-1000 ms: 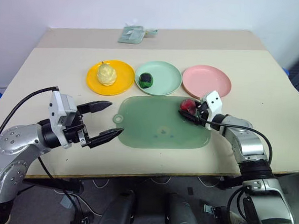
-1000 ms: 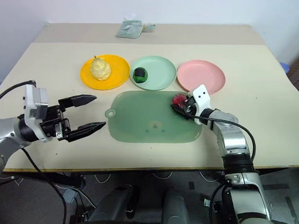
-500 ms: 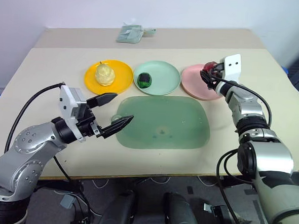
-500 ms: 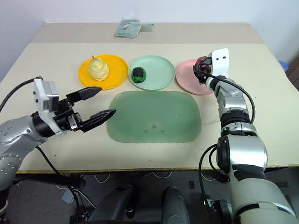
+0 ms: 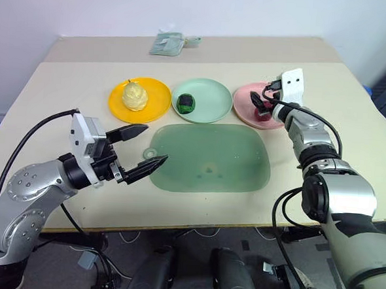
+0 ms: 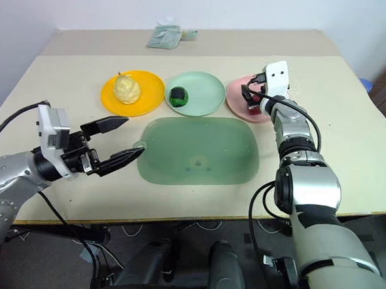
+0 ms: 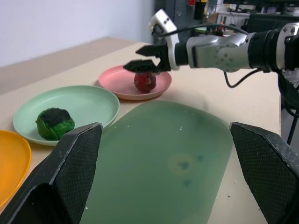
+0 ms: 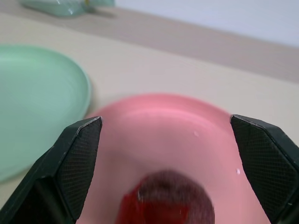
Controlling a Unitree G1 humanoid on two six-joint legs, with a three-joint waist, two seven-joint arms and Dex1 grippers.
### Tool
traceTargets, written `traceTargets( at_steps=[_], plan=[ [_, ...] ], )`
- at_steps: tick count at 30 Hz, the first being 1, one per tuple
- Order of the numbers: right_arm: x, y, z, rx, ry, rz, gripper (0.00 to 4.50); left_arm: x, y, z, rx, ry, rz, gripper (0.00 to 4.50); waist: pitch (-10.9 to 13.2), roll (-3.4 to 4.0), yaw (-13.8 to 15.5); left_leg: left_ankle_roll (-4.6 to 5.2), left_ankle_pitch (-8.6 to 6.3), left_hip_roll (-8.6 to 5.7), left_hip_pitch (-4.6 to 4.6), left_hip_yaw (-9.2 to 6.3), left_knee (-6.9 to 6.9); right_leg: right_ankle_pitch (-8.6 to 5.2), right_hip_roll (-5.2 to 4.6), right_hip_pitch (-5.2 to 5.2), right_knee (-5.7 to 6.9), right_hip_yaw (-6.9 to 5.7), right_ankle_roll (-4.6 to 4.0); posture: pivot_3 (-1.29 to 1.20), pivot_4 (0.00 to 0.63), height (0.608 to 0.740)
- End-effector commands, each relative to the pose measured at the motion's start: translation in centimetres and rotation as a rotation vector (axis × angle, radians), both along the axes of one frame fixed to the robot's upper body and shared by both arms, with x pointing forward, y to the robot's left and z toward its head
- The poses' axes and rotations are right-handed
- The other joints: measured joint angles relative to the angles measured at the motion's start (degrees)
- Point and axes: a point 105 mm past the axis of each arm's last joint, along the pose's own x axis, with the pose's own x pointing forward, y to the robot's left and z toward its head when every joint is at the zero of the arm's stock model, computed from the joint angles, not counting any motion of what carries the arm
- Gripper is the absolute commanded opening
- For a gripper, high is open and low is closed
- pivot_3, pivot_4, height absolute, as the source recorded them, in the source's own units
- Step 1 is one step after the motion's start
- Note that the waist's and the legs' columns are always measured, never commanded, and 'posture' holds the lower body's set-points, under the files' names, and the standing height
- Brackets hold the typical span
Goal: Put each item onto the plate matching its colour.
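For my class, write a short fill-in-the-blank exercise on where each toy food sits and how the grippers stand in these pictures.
1. The red toy food rests on the ____ plate.
2. The dark green toy food sits on the ____ plate.
3. The right gripper above the red toy food is ____.
4. The pale yellow toy food lies on the ____ plate.

Missing words: pink; mint green; open; orange-yellow
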Motion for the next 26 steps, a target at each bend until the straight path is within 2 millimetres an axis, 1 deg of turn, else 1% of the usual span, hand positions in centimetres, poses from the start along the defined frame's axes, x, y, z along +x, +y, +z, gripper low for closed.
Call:
traceTargets(
  at_steps=[1, 4, 5, 6, 8, 9, 10, 11, 13, 16, 18, 20, 23, 26],
  plan=[
    [-1.6, 0.7, 3.7, -0.025, -0.177, 0.204, 4.46, 0.6, 0.1, 0.2, -0.011, -0.054, 0.039, 4.50, 0.0, 0.00, 0.1, 0.00, 0.00, 0.01, 0.00, 0.00, -0.01, 0.00, 0.01, 0.00, -0.01, 0.00, 0.00, 0.00, 0.150, 0.740],
    [-4.7, 0.8, 3.1, -0.010, -0.209, 0.339, 4.46, 1.5, 0.5, -0.4, 0.006, -0.086, 0.107, 4.50, 0.0, -0.03, 0.7, 0.02, -0.01, 0.01, 0.01, -0.07, 0.04, 0.00, 0.01, 0.06, -0.02, -0.06, 0.01, 0.00, 0.150, 0.740],
    [-6.5, 0.7, 2.6, -0.024, -0.208, 0.377, 4.46, 1.7, 0.8, -0.6, -0.008, -0.095, 0.122, 4.50, 0.0, -0.02, 0.8, 0.02, -0.01, 0.00, 0.00, -0.09, 0.00, 0.00, 0.00, 0.07, -0.04, -0.06, 0.01, 0.00, 0.150, 0.740],
    [-7.8, 0.8, 2.3, -0.035, -0.201, 0.401, 4.46, 1.8, 0.9, -0.7, -0.019, -0.101, 0.128, 4.50, 0.0, -0.02, 0.8, 0.03, -0.02, 0.00, 0.00, -0.09, 0.01, 0.00, -0.01, 0.07, -0.04, -0.05, 0.01, 0.00, 0.150, 0.740],
    [-10.8, 0.5, 1.3, -0.068, -0.180, 0.420, 4.46, 1.7, 1.3, -1.1, -0.040, -0.081, 0.118, 4.50, 0.0, 0.00, 1.0, 0.06, -0.04, -0.01, -0.01, -0.09, 0.00, 0.00, -0.03, 0.03, -0.01, -0.05, 0.01, 0.00, 0.150, 0.740],
    [-11.8, 0.4, 1.0, -0.076, -0.168, 0.418, 4.46, 1.6, 1.4, -1.2, -0.046, -0.073, 0.117, 4.50, 0.0, 0.00, 0.9, 0.13, -0.08, -0.01, -0.01, -0.08, 0.00, 0.00, -0.03, 0.01, 0.01, -0.04, 0.01, 0.00, 0.150, 0.740],
    [-13.7, -0.3, 0.8, -0.079, -0.146, 0.407, 4.46, 1.2, 1.9, -1.5, -0.023, -0.072, 0.108, 4.50, 0.0, 0.03, 0.7, 0.28, -0.17, 0.00, -0.01, -0.07, 0.01, 0.00, -0.04, 0.01, 0.02, -0.02, 0.01, 0.00, 0.150, 0.740],
    [-15.1, -0.7, 0.7, -0.078, -0.125, 0.400, 4.46, 1.0, 2.4, -1.6, -0.024, -0.063, 0.115, 4.50, 0.0, 0.08, 0.6, 0.29, -0.17, -0.01, -0.01, -0.04, 0.01, 0.00, -0.05, -0.02, 0.02, 0.00, 0.01, 0.00, 0.150, 0.740],
    [-17.2, -1.2, 0.6, -0.079, -0.086, 0.389, 4.46, 0.6, 2.9, -1.9, -0.018, -0.046, 0.120, 4.50, 0.0, 0.10, 0.4, 0.33, -0.20, 0.04, 0.07, -0.02, -0.03, 0.00, -0.08, 0.01, 0.03, 0.06, 0.00, 0.00, 0.150, 0.740],
    [-21.0, -2.1, -0.5, -0.074, 0.034, 0.410, 4.46, -0.5, 3.6, -2.2, 0.004, -0.010, 0.088, 4.50, 0.0, 0.09, 0.8, 0.34, -0.22, 0.09, 0.16, -0.02, -0.04, -0.04, -0.07, 0.12, 0.01, 0.06, -0.06, 0.00, 0.150, 0.740],
    [-22.2, -2.6, -0.7, -0.074, 0.079, 0.408, 4.46, -0.8, 3.8, -2.4, 0.021, 0.007, 0.081, 4.50, -0.1, 0.06, 1.0, 0.37, -0.24, 0.10, 0.18, -0.02, -0.04, -0.06, -0.09, 0.22, -0.04, 0.04, -0.08, 0.00, 0.150, 0.740],
    [-22.7, -3.0, -0.6, -0.071, 0.097, 0.402, 4.46, -1.1, 3.9, -2.6, 0.038, 0.018, 0.076, 4.50, -0.1, 0.07, 1.2, 0.39, -0.25, 0.10, 0.23, 0.02, 0.04, -0.13, -0.11, 0.33, -0.10, 0.03, -0.22, 0.00, 0.150, 0.740],
    [-22.6, -3.6, -0.4, -0.073, 0.096, 0.377, 4.46, -1.3, 3.9, -2.8, 0.043, 0.030, 0.059, 4.50, -0.1, 0.05, 1.8, 0.39, -0.25, 0.10, 0.31, 0.08, 0.07, -0.15, -0.14, 0.43, -0.14, 0.04, -0.25, 0.00, 0.150, 0.740],
    [-22.2, -3.9, -0.4, -0.077, 0.093, 0.367, 4.46, -1.5, 3.6, -3.2, 0.058, 0.057, 0.035, 4.50, -0.1, 0.04, 2.0, 0.40, -0.26, 0.11, 0.30, 0.05, 0.04, -0.15, -0.15, 0.42, -0.15, 0.00, -0.24, 0.00, 0.150, 0.740]
  ],
)
